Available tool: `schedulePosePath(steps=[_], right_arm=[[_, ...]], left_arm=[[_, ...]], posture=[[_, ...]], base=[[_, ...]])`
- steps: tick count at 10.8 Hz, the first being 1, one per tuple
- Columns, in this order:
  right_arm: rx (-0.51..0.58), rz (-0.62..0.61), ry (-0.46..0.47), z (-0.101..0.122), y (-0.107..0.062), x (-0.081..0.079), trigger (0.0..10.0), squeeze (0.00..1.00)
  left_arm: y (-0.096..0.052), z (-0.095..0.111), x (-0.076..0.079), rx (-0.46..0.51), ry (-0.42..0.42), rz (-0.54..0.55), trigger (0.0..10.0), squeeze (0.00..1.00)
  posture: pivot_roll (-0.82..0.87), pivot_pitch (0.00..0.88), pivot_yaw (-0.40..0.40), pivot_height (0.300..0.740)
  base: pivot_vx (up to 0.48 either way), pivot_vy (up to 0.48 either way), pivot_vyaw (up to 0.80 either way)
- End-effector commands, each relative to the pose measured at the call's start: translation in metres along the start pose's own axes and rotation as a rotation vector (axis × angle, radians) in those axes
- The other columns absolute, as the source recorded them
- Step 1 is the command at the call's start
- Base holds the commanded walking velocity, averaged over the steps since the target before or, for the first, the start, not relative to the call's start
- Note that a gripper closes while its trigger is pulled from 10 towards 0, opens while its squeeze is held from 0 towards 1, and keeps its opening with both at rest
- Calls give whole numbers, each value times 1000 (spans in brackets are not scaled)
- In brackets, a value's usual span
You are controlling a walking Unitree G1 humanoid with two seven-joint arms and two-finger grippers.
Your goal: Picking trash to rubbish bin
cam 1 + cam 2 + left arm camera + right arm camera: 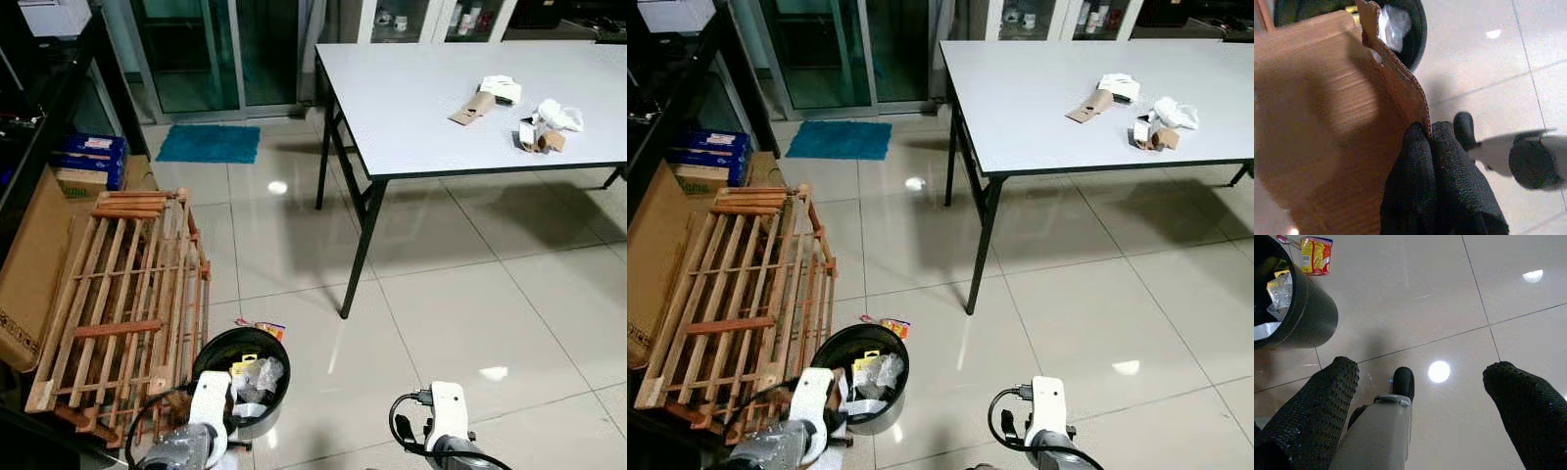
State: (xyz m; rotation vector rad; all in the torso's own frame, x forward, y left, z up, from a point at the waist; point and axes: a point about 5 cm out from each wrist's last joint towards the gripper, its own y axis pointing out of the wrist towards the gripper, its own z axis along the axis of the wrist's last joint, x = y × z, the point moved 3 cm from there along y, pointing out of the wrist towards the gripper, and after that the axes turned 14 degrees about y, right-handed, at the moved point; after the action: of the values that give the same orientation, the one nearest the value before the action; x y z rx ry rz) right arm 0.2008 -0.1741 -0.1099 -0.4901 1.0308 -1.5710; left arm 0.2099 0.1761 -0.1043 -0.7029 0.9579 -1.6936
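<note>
Left gripper (1422,134) pinches a cardboard piece (1327,122), its long axis seemingly toward the bin (1413,29).

Silver arms, white wrist housings, looped black cable (402,423); black textured fingers (1525,404).

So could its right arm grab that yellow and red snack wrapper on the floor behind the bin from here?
Probably not yet. The right claw is open and free, but the yellow and red snack wrapper lies beyond the round black rubbish bin, so it would likely have to step nearer.
</note>
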Motion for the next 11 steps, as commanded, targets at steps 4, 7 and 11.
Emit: schedulePosePath(steps=[4,7,11], right_arm=[[9,-16,1,2,-1,5,10000,0],[25,-9,3,5,0,3,10000,0],[39,23,-23,10,1,-3,10000,0]], left_arm=[[-4,26,-23,140,-9,147,10000,0],[-8,45,-32,240,4,216,10000,0],[-6,57,-25,266,14,207,10000,0]], posture=[[41,34,-38,740],[42,35,-39,740],[39,35,-41,740]], base=[[0,0,0],[0,0,0],[0,0,0]])
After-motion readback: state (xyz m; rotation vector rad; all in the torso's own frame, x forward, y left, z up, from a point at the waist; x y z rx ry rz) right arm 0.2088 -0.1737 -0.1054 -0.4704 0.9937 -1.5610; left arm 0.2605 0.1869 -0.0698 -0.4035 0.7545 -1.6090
